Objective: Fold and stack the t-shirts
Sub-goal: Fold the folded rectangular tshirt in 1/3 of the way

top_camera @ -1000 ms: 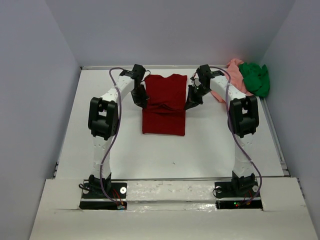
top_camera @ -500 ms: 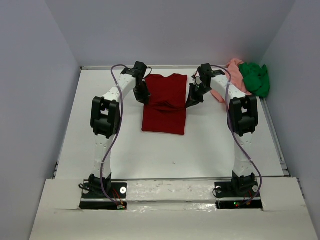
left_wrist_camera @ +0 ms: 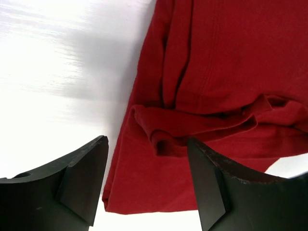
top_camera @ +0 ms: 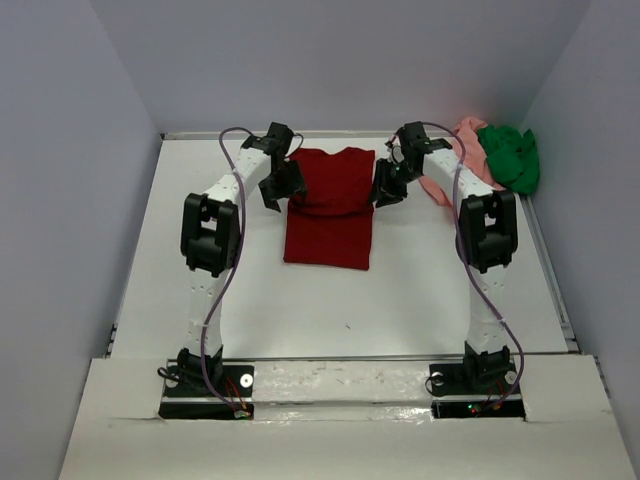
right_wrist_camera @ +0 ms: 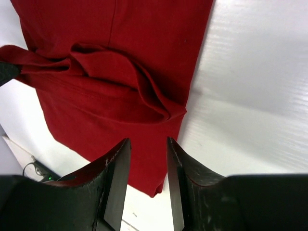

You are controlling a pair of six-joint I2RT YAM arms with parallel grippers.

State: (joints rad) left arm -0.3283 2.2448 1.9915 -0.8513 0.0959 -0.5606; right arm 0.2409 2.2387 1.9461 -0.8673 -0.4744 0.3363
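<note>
White table (top_camera: 420,290), dark red t-shirt (top_camera: 330,225) flat mid-far with a ridge bunched across it; left gripper (left_wrist_camera: 147,140) and right gripper (right_wrist_camera: 148,142) flank it, jaws parted, empty: a shallow pinch risks snagging one layer, skewing the fold.

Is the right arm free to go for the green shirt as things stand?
Probably yes: the right gripper is open and empty, and only the pink shirt lies between it and the green shirt.
</note>
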